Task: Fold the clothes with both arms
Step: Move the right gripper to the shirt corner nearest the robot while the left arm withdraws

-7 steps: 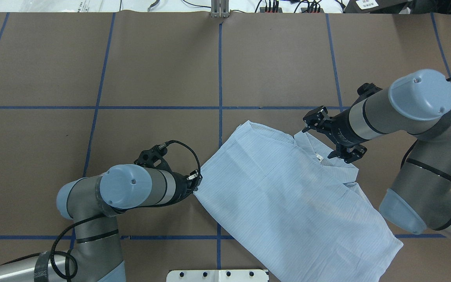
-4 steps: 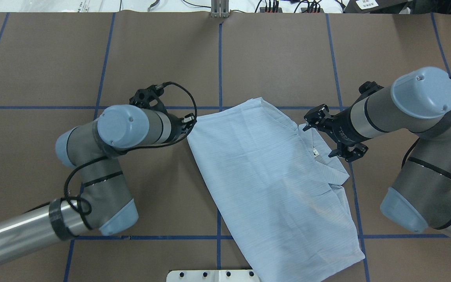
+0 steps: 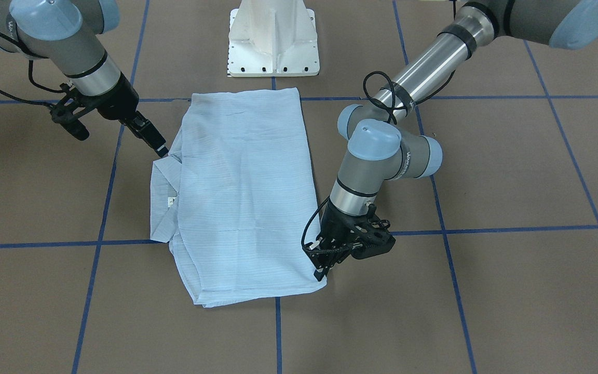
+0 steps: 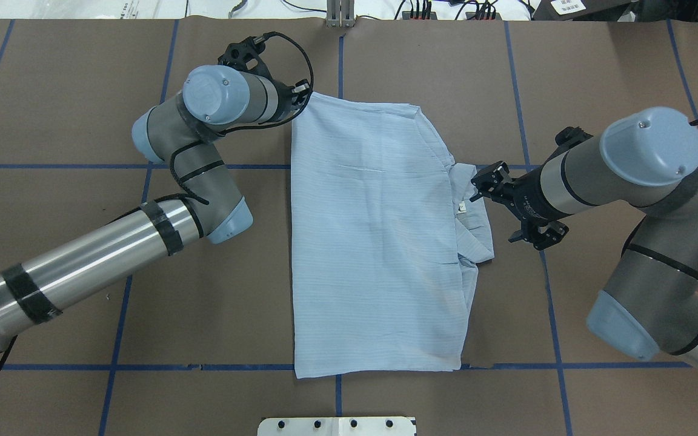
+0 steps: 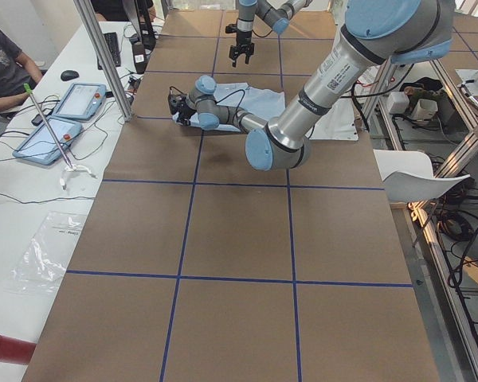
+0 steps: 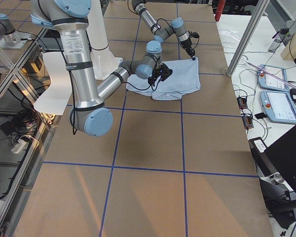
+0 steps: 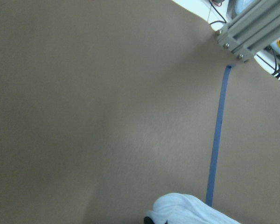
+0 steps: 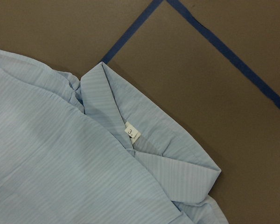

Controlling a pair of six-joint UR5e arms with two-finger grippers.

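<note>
Light blue striped shirt (image 4: 379, 242) lies folded flat, collar (image 4: 476, 233) toward the robot's right.

Shirt (image 4: 379, 242): light blue, lying flat as a tall rectangle at mid-table, its long side running near to far.
Collar (image 4: 475, 239): juts out from the shirt's right edge, with the white neck tag (image 4: 462, 208) showing.
Left gripper (image 4: 303, 98): at the shirt's far left corner; its grip is hidden from this angle.
Right gripper (image 4: 476, 189): tip hovers above the shirt's right edge at the collar.
Table (image 4: 82, 91): brown cover with a blue tape grid.

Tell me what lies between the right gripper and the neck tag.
Only the shirt collar separates the right gripper from the neck tag, in the overhead view.
</note>
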